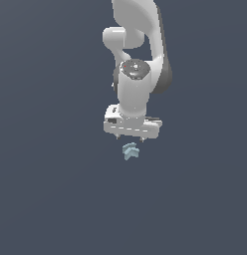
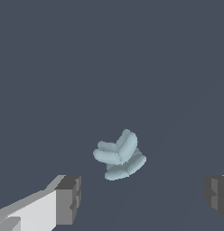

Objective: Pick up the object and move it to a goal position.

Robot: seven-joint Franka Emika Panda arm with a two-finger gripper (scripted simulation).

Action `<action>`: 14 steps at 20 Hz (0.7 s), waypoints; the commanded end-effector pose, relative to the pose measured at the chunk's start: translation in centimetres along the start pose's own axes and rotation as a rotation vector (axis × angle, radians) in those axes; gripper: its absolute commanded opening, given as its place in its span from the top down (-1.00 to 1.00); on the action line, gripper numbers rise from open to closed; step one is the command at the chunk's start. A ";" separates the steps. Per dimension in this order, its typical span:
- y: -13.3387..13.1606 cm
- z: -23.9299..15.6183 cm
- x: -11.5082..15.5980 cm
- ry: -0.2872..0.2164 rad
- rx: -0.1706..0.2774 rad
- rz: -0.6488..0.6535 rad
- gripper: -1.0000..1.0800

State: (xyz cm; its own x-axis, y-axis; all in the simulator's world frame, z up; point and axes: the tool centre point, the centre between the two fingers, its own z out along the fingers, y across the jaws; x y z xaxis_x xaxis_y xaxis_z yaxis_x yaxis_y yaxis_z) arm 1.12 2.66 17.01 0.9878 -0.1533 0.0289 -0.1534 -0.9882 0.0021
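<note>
Hanging just above the object (image 1: 130, 150) in the exterior view, white gripper (image 1: 130, 140) pointed down, short fingertips barely clear of the pale blue-grey lump. Lying on the dark flat surface (image 1: 51, 199), directly below the gripper and a touch toward the exterior view's left of the nearer fingertip. No goal marker to be seen anywhere around the object.

Seen from the wrist view: fingers (image 2: 68, 198) spread wide, nothing between them, the second pad only partly in frame at the edge. Object (image 2: 119, 155) not squarely between the pads but set off ahead of the line joining them, apart from both. Lobed, rounded, stacked in curved ridges, with no flat faces to offer.

Likely trouble from here: closing from this offset could catch only the near lobes, squeezing the piece outward instead of trapping it. Descending without recentring over the object could land a fingertip on top and knock it aside. Rounded lobes may also roll or pivot under the pads, leaving a weak pinch liable to drop on the lift.
</note>
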 end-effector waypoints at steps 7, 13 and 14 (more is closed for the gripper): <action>-0.3 1.6 -0.4 -0.010 0.004 0.228 -0.92; -0.4 2.7 -0.7 -0.016 0.005 0.395 -0.92; -0.4 2.9 -0.7 -0.017 0.005 0.422 -0.92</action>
State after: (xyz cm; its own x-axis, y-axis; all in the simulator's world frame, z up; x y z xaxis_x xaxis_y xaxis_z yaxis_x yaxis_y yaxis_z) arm 0.61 3.12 14.35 0.8613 -0.5080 0.0111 -0.5079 -0.8614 -0.0104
